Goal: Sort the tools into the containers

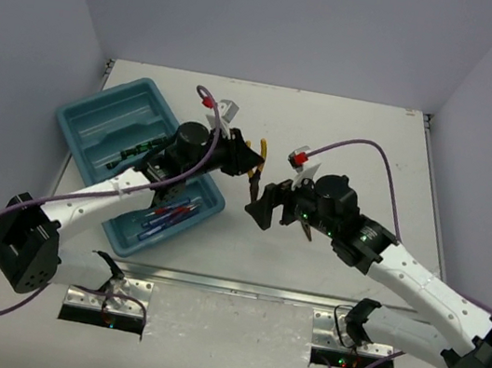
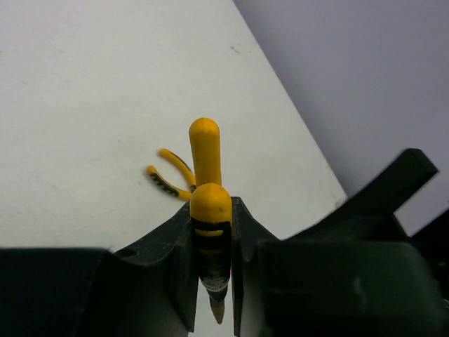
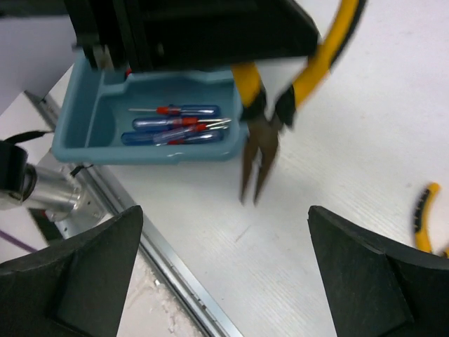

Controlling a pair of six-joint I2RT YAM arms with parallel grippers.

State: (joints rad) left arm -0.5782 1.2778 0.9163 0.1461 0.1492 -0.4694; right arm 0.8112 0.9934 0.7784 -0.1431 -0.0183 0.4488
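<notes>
two pairs of yellow-handled pliers in view. the held pliers [image 2: 209,203] sit between the left gripper [image 2: 212,281] fingers, which are closed narrow on the handles. one handle sticks up past the fingers and the nose hangs down. in the right wrist view the held pliers [image 3: 261,133] are off the bench [image 1: 349,135], over its middle, just beside the tray's right side. the loose pliers [image 2: 170,179] lie flat on the bare bench beyond the left gripper [image 1: 248,159], apart from it, and also show at the right border of the right wrist view [image 3: 423,225].

right gripper [image 3: 223,217]: fingers spread wide, nothing between them. it faces the held pliers from the near side, close but not touching. from above, the right gripper [image 1: 263,206] is near the bench middle.

one teal tray [image 1: 98,107], angled on the left part of the bench, running from the far left corner toward the near edge. it has long parallel compartments, partly covered by the left arm.

blue-handled screwdrivers [image 3: 175,126]: three or four, overlapping, so an exact count is not possible. all lie lengthwise in the tray compartment closest to the near edge, also seen from above [image 1: 165,213].

black-green screwdrivers [image 1: 138,151]: a few in a middle compartment, too small to count.
</notes>
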